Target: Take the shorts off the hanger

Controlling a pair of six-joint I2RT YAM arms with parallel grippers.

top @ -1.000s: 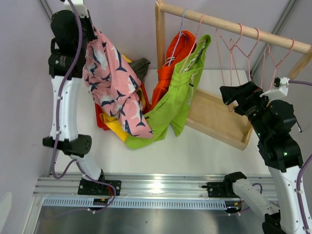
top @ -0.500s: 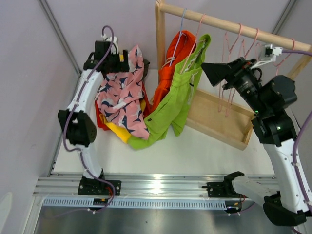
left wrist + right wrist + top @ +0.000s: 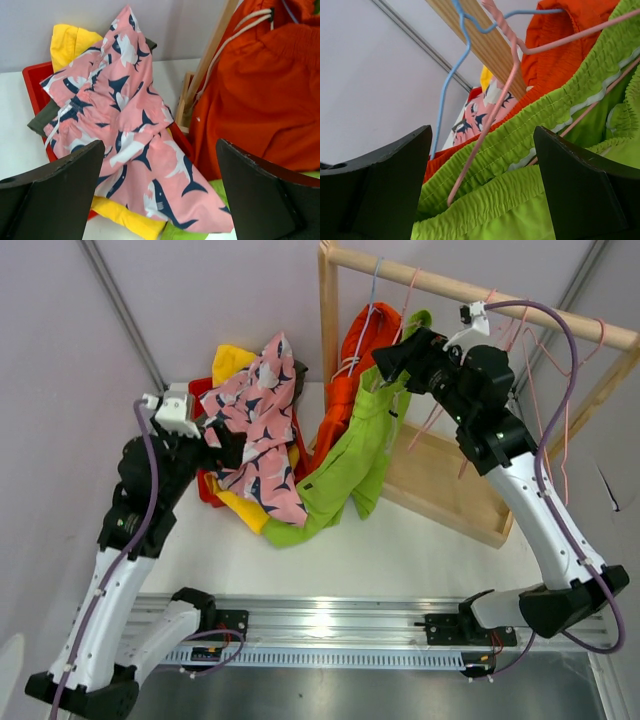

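— Left gripper (image 3: 218, 437), what is it doing?
— It is gaping wide, gripping nothing, hovering at 9 o'clock of the pink shorts (image 3: 255, 430), which are lying over the yellow shorts (image 3: 232, 360) on the red bin (image 3: 32, 82).
— And the right gripper (image 3: 390, 358)?
— Spread wide and empty too, it is pointing at the waistband of the lime green shorts (image 3: 350, 455). Those are hanging on a pink hanger (image 3: 495, 95) from the wooden rack (image 3: 480, 295), with the orange shorts (image 3: 362, 345) hanging on a blue hanger (image 3: 451, 75) at their 11 o'clock.

You can count five: orange shorts (image 3: 365, 340), lime shorts (image 3: 350, 455), pink shorts (image 3: 255, 430), yellow shorts (image 3: 230, 362), olive shorts (image 3: 39, 122). There's one rack (image 3: 480, 292) and one red bin (image 3: 32, 87). Two arms: left arm (image 3: 110, 580), right arm (image 3: 535, 505).
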